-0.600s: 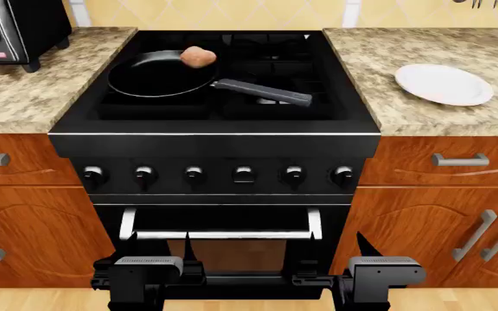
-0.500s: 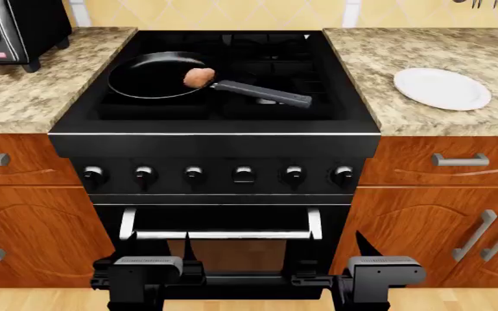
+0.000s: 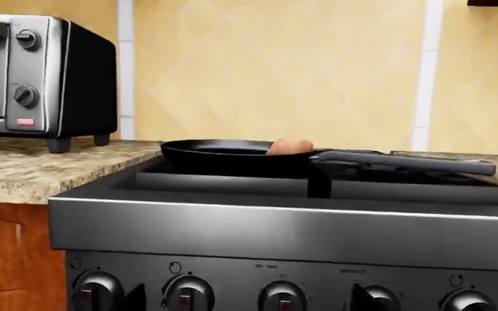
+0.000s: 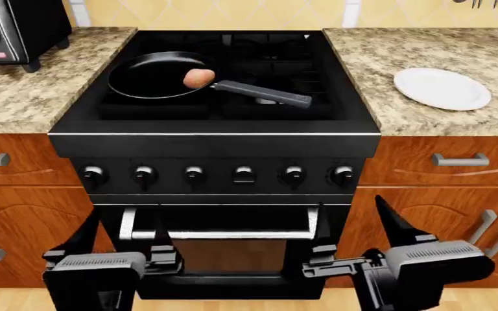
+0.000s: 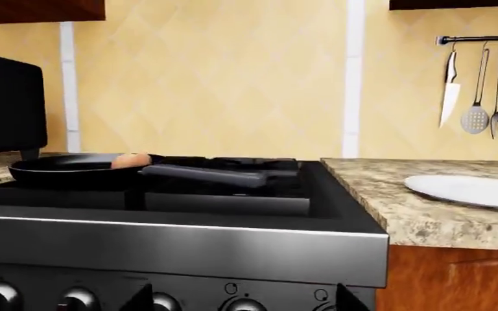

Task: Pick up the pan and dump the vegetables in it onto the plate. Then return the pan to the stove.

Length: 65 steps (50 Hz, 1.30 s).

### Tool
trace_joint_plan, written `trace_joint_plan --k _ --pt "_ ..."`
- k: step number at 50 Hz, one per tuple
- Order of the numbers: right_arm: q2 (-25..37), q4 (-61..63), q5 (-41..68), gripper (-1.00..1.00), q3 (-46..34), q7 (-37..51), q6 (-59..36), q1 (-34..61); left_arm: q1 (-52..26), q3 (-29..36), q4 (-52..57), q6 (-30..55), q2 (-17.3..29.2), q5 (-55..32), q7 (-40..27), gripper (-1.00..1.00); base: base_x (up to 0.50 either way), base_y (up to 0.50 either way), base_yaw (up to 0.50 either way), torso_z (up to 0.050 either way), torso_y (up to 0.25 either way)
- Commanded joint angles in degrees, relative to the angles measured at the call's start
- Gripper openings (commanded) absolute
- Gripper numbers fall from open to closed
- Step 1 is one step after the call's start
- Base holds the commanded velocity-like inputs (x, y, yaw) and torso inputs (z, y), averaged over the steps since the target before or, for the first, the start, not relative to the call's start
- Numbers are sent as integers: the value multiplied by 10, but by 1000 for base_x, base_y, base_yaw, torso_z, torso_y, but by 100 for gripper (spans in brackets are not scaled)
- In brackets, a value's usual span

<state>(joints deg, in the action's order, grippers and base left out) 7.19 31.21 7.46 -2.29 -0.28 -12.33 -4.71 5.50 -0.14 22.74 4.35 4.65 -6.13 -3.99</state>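
- Black pan (image 4: 158, 76) sits on the stove's (image 4: 214, 123) front-left burner, potato (image 4: 199, 78) inside at its right rim.
- Its handle (image 4: 262, 93) runs toward the stove's front-right, so I judge my right gripper (image 4: 379, 217) nearer.
- Both grippers hang low before the oven door; left gripper (image 4: 119, 227) and right show fingers spread, empty.
- Plate (image 4: 442, 89) lies on the right counter (image 4: 379, 58).

The pan (image 4: 158, 75) sits on the stove's (image 4: 214, 123) front-left burner, handle pointing right and nearer. The potato (image 4: 199, 78) lies in the pan at its right edge. The plate (image 4: 442, 89) rests on the counter (image 4: 422, 116) right of the stove; a toaster oven (image 4: 11, 29) stands far left.
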Motion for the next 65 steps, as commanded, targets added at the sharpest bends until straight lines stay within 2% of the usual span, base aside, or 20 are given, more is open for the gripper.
trace_joint_plan --k 1,5,22,32,40,65 --pt "31 149 47 100 31 7 -78 1 42 -27 162 26 20 -50 -18 100 0 0 0 0 0" --pt "41 189 65 100 47 13 -102 9 54 -41 202 21 24 -74 -23 100 0 0 0 0 0" --pt "84 285 125 100 93 43 -192 64 74 -61 239 -31 29 -121 -30 100 28 0 0 0 0" --pt "174 286 185 100 57 140 -149 63 81 -53 233 -58 32 -124 -26 100 206 0 0 0 0" --pt "209 285 207 100 38 176 -133 69 83 -45 228 -71 36 -120 -25 100 245 0 0 0 0" --pt "241 270 208 100 2 199 -91 66 88 -38 226 -92 47 -125 -39 100 361 0 0 0 0"
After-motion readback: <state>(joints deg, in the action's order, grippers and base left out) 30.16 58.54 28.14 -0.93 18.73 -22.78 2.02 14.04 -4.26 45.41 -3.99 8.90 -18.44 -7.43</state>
